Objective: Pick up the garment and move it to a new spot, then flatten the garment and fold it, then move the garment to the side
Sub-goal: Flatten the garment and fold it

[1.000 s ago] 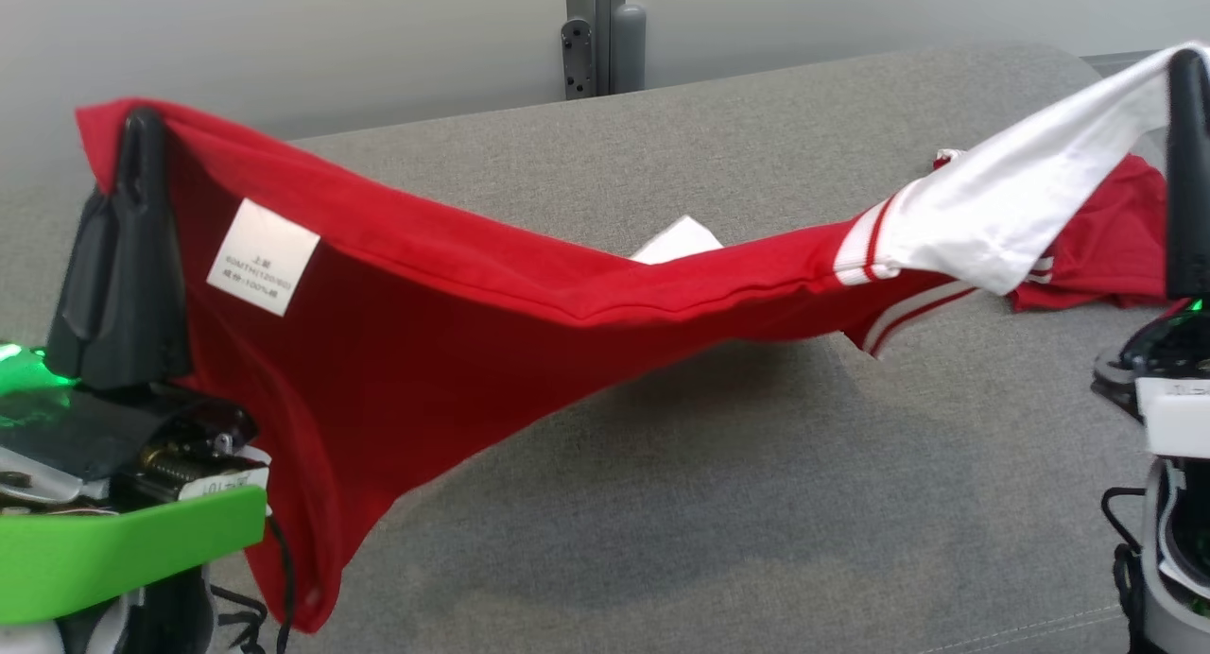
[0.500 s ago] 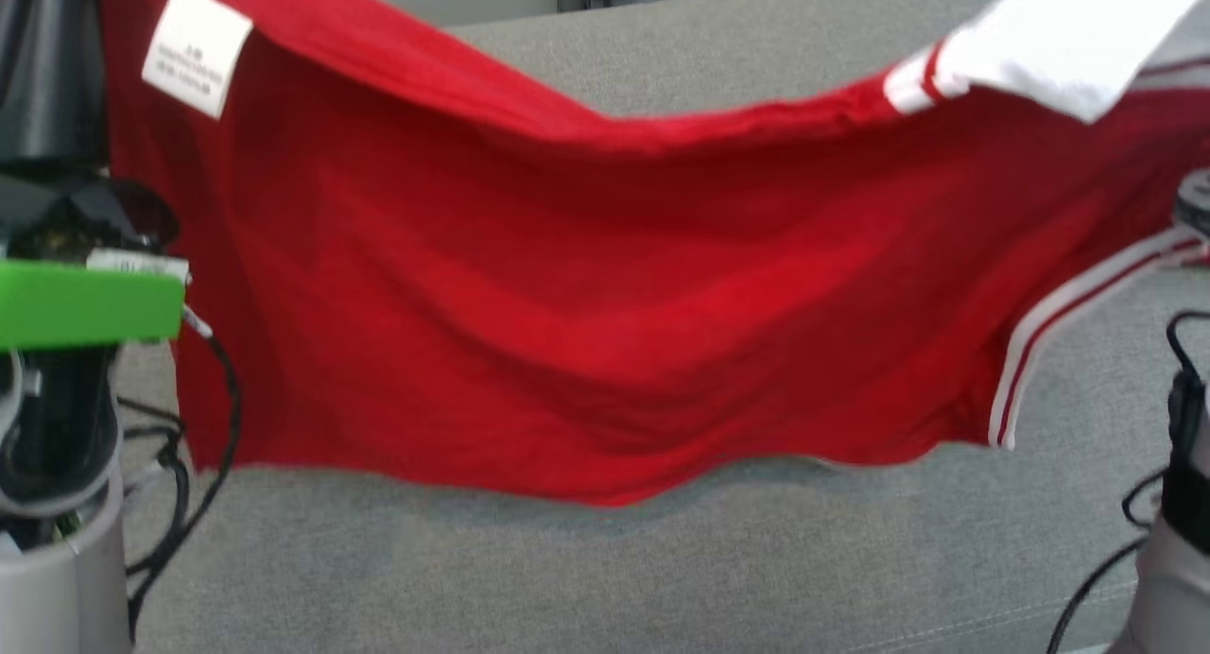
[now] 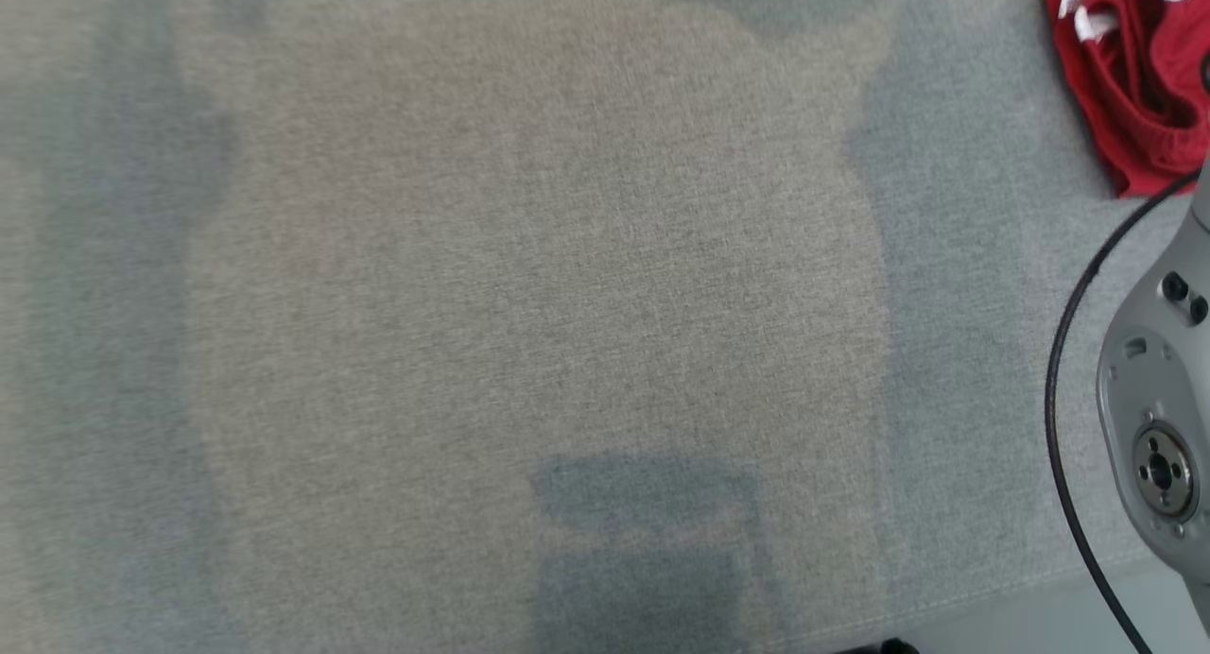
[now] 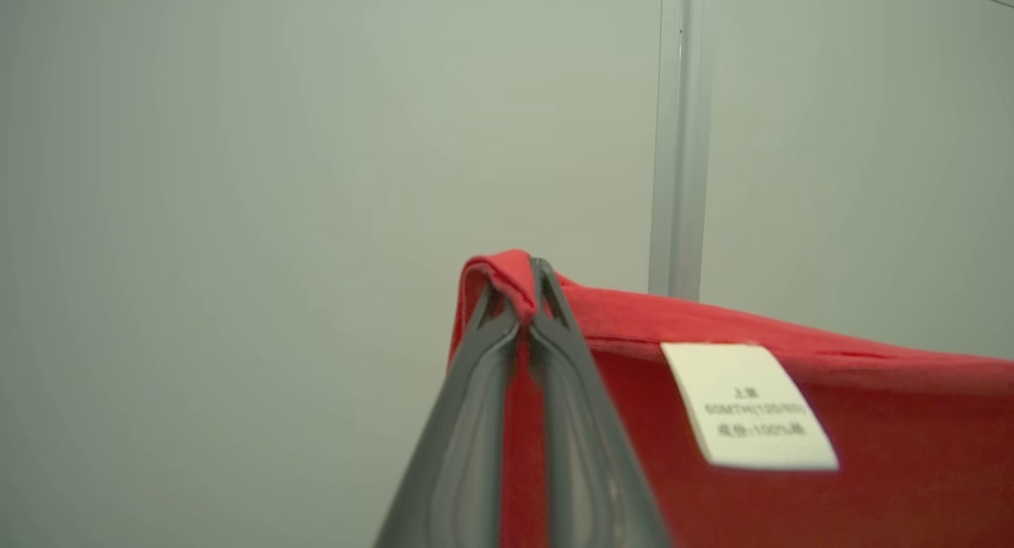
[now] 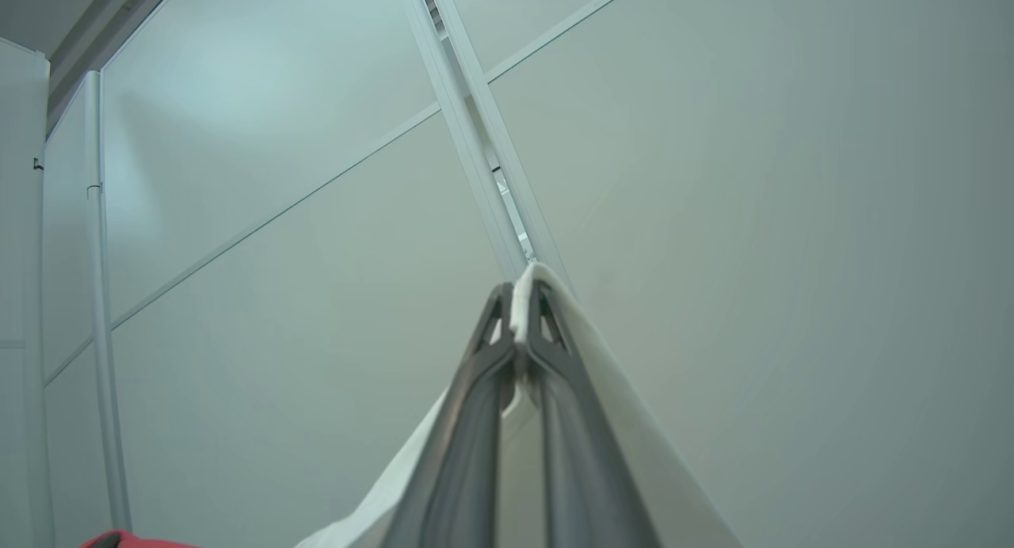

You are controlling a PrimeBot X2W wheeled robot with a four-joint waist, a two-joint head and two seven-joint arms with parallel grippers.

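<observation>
Grey cushion (image 3: 529, 257) lies below; my left gripper (image 4: 519, 294) and right gripper (image 5: 520, 310) clamp the garment (image 4: 713, 516) aloft. Next: lay it flat toward 12 o'clock.

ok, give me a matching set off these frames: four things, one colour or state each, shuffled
Things:
1. left claw
2. right claw
3. label
4. cable

States:
A. black, curved
B. shut on the white part of the garment
C. white, printed, sewn to red cloth
D. shut on the garment's red edge

Pairs: 1-D, 2-B, 3-C, 4-A
</observation>
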